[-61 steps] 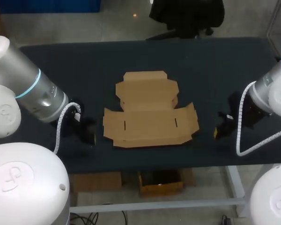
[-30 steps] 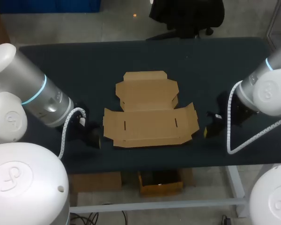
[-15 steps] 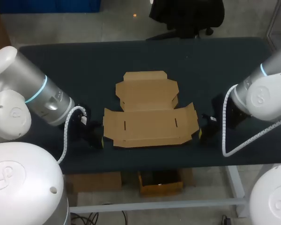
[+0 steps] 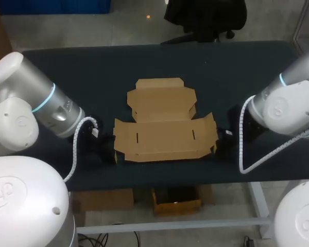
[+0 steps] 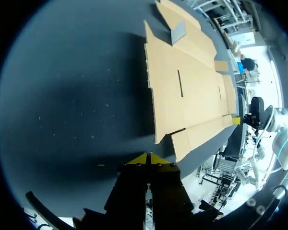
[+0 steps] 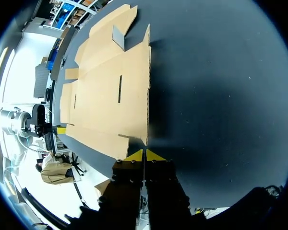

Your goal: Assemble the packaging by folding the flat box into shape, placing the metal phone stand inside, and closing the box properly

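Table [image 4: 159, 56]: box [image 4: 165, 123] lies flat in the middle, unfolded; stand not in view. Left gripper [image 5: 148, 156] and right gripper [image 6: 144, 153] sit just beside its near corners, tips pinched together, empty. Risk: if you push in low, the box slides or buckles instead of folding.

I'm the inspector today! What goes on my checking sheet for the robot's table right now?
Surface: dark table, flat.
Job's things: box lies flat and unfolded at mid-table; phone stand not seen.
Clutter: nothing seen.
Grippers: left gripper shut, low beside the box's left edge; right gripper shut, low beside its right edge; neither holds anything.
Cables: left cable and right cable, white coils, both off the box.
Surroundings: nothing seen reaching over the table.
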Tool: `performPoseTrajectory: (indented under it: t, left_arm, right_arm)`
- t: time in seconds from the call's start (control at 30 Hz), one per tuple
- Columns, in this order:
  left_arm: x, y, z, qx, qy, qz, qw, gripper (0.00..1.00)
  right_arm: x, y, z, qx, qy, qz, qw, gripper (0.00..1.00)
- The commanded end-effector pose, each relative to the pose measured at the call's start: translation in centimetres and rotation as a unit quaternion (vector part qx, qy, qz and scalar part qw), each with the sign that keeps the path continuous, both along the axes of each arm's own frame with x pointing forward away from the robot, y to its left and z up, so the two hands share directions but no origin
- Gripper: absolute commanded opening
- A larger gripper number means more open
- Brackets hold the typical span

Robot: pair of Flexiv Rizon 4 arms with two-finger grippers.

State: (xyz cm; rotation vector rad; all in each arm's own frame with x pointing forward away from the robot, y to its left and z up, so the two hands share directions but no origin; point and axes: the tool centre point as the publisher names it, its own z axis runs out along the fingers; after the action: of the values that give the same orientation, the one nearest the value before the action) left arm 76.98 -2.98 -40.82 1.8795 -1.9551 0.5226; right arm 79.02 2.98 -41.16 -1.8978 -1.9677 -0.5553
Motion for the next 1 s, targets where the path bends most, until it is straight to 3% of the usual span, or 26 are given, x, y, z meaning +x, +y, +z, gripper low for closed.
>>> performPoseTrajectory:
  t: [0.03,1.0]
  left_arm:
    - [0.5,-0.3,-0.6,-0.003,0.005,-0.004,1.0,0.0]
    - [-0.4,-1.3,-0.9,-0.002,0.004,-0.005,1.0,0.0]
  right_arm:
    - [0.5,0.0,-0.7,0.011,0.005,0.004,1.0,0.0]
    - [0.3,0.8,-1.4,0.015,0.003,0.009,1.0,0.0]
